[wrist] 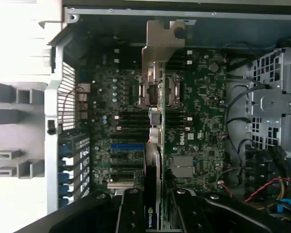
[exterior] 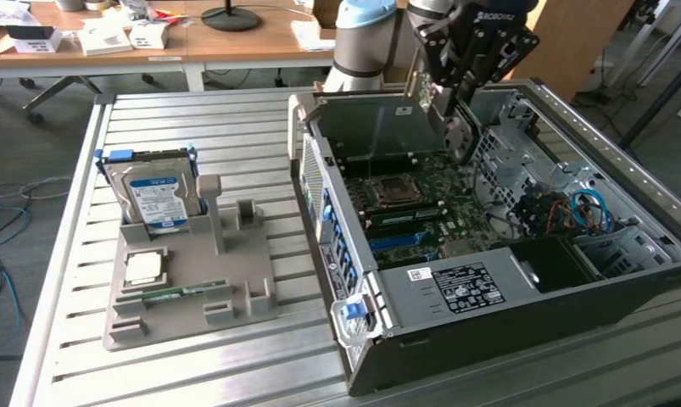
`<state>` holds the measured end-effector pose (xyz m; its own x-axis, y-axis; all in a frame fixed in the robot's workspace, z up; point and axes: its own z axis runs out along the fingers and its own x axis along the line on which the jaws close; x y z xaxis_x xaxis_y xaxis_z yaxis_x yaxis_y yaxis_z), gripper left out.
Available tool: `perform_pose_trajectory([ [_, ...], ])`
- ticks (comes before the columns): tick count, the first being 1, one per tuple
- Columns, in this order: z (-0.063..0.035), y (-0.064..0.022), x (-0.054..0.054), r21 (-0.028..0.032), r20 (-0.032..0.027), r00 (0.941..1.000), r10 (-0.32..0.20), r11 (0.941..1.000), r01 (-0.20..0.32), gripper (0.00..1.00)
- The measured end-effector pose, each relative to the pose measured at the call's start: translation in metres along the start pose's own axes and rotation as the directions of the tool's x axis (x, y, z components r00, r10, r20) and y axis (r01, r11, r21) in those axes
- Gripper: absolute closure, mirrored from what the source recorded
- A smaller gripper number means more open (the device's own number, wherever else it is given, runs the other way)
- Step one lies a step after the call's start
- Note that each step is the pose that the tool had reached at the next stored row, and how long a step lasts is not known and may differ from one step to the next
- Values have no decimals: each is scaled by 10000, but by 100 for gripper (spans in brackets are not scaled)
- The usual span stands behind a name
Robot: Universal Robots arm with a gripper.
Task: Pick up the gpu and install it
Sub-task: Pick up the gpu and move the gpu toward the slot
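Got 1 gpu (wrist: 154, 155) clenched in gripper (wrist: 157, 206), card edge-on, 1 silver bracket (wrist: 162, 43) at far end. Held above 1 open case (exterior: 454, 284), over mobo (wrist: 203, 107). Over on exterior view's left: 1 gray rack (exterior: 244, 292) w/ 1 HDD (exterior: 159, 199) upright, 1 RAM stick (exterior: 187, 292) flat.
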<state>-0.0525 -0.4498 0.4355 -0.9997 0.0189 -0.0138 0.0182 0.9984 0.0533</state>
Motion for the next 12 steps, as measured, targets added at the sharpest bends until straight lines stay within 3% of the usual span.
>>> perform_pose_trajectory([
  [8, 6, 6, -352, 0, 0, 10000, 0, 10000, 0, 74],
  [12, 6, 7, -393, 0, 0, 10000, -2, 10000, 2, 74],
])
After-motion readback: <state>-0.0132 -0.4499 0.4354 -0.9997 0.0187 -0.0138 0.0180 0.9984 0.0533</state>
